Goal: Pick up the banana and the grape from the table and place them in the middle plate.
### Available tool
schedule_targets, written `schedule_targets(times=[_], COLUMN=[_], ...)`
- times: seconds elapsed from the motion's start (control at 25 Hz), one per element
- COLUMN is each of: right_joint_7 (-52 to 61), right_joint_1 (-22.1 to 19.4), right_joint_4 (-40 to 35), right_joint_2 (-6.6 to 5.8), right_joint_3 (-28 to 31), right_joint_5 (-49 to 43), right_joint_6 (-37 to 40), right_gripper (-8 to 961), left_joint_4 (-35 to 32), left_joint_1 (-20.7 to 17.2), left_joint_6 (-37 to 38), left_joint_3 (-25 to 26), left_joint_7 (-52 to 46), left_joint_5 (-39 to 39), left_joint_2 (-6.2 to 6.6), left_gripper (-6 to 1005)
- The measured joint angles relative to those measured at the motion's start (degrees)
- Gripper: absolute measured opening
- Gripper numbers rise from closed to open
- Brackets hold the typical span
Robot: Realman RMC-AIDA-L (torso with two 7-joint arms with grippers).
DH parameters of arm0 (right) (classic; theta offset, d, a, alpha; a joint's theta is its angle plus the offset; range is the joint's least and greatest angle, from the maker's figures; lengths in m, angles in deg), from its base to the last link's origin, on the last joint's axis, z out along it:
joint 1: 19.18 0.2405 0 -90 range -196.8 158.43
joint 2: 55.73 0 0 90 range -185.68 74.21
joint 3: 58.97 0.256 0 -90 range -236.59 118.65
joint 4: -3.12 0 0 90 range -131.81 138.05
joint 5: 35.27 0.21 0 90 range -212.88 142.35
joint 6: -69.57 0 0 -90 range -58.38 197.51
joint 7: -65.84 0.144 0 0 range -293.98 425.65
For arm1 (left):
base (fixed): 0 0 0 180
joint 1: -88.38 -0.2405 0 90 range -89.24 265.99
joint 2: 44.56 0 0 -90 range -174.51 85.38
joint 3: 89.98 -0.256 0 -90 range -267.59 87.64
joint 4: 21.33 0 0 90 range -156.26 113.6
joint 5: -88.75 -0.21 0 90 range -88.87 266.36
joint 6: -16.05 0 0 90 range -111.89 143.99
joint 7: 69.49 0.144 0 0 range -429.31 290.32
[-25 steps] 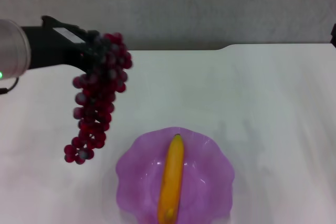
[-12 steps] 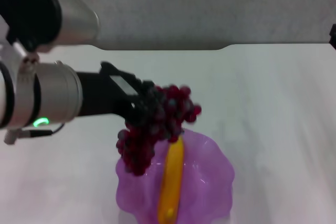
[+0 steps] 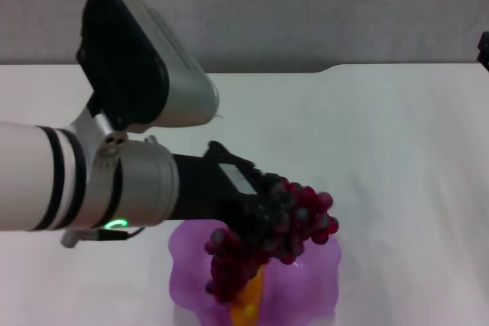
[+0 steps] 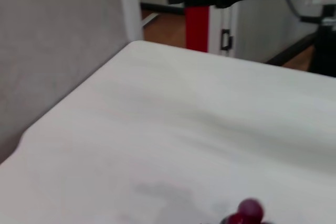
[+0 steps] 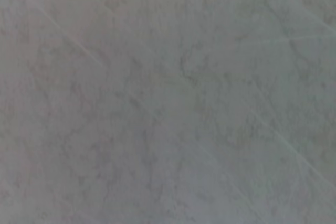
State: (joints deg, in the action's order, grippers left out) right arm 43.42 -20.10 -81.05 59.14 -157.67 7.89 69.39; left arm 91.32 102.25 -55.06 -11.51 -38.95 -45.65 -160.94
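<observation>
My left gripper is shut on the top of the grape bunch, dark red-purple, and holds it over the purple scalloped plate at the near middle of the white table. The bunch hangs in the air above the plate and covers most of the yellow banana, which lies in the plate with only its near end showing. A few grapes show at the edge of the left wrist view. My right gripper stays parked at the far right edge; its wrist view shows only a grey surface.
The table's far edge has a notch and a grey wall stands behind it. The left wrist view shows a red post and a black stand beyond the table.
My left arm has carried the grape bunch from the far left of the table rightwards and towards me, and lower, so that it now hangs over the plate and hides most of the banana.
</observation>
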Motion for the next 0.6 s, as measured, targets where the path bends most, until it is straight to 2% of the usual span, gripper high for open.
schedule_targets(times=[0.24, 0.6], right_joint_7=[0.0, 0.0], right_joint_1=[0.31, 0.42], right_joint_4=[-0.03, 0.11], right_joint_2=[0.0, 0.0], right_joint_3=[-0.17, -0.18], right_joint_5=[0.0, 0.0], right_joint_6=[0.01, 0.01], right_gripper=[606, 607], left_joint_4=[-3.16, -21.18], left_joint_1=[1.15, 4.65], left_joint_6=[1.36, 12.09], left_joint_3=[-0.34, -0.38], left_joint_7=[1.34, 6.2], left_joint_5=[1.79, 1.42], left_joint_2=[0.02, 0.01], left_gripper=[190, 190])
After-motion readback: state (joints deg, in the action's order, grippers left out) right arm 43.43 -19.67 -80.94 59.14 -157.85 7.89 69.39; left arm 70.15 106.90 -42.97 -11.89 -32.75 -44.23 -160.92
